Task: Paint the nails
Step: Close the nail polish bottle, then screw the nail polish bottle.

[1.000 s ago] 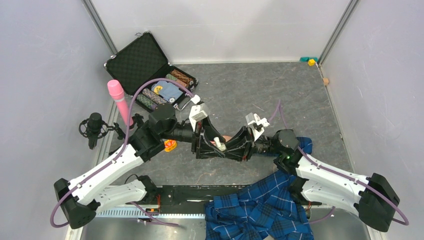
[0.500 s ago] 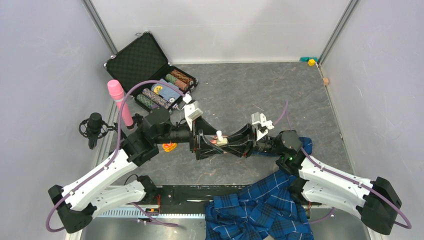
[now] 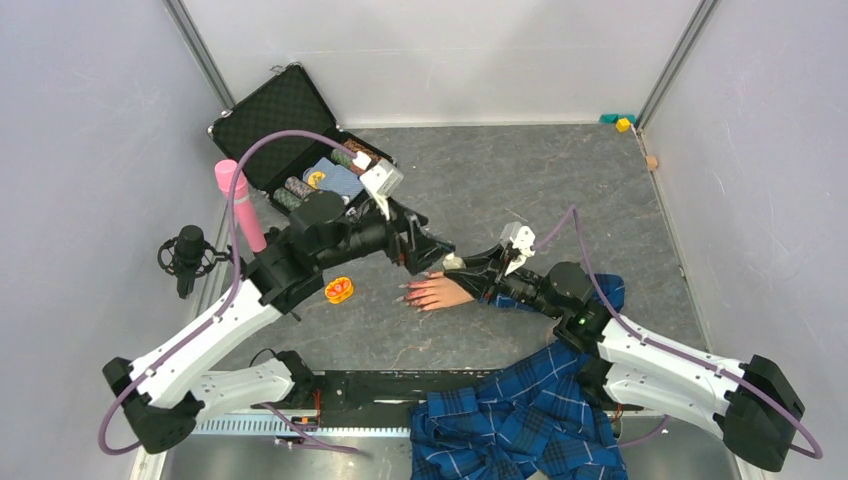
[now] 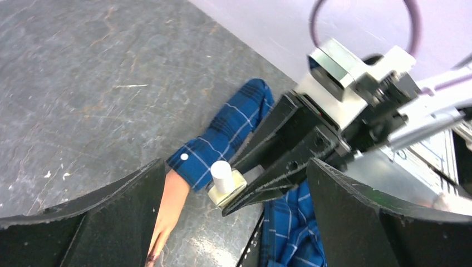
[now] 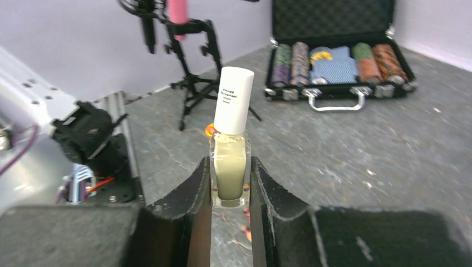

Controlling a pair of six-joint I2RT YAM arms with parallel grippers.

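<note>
Pale greenish liquid fills the small clear bottle (image 5: pixel 230 175) that my right claw (image 5: pixel 230 184) has clamped between its two black fingers, one pressed to each flat side. The bottle stands upright in that grip, its white cap (image 5: pixel 234 100) on top and clear of my fingers.

My left claw (image 3: pixel 425 250) is spread wide with nothing in it. From its own wrist camera, the bottle and the tip of my right claw sit framed between its two fingers, touching neither.

The nails (image 3: pixel 408 296) are long reddish tips on the flesh-coloured mannequin hand (image 3: pixel 437 292), which lies flat on the grey stone-patterned table (image 3: pixel 520 180) near the middle, fingers spread and pointing toward my left arm. The hand rests on the near side of my left claw and just beside the tip of my right one; neither claw touches it. Its blue plaid sleeve (image 4: pixel 228 133) runs back under my right arm.

At the far left an open black case (image 3: pixel 280 120) holds rows of chips. A pink microphone (image 3: pixel 238 200), a black microphone on a stand (image 3: pixel 188 255) and a small orange object (image 3: pixel 340 290) are on my left side.
</note>
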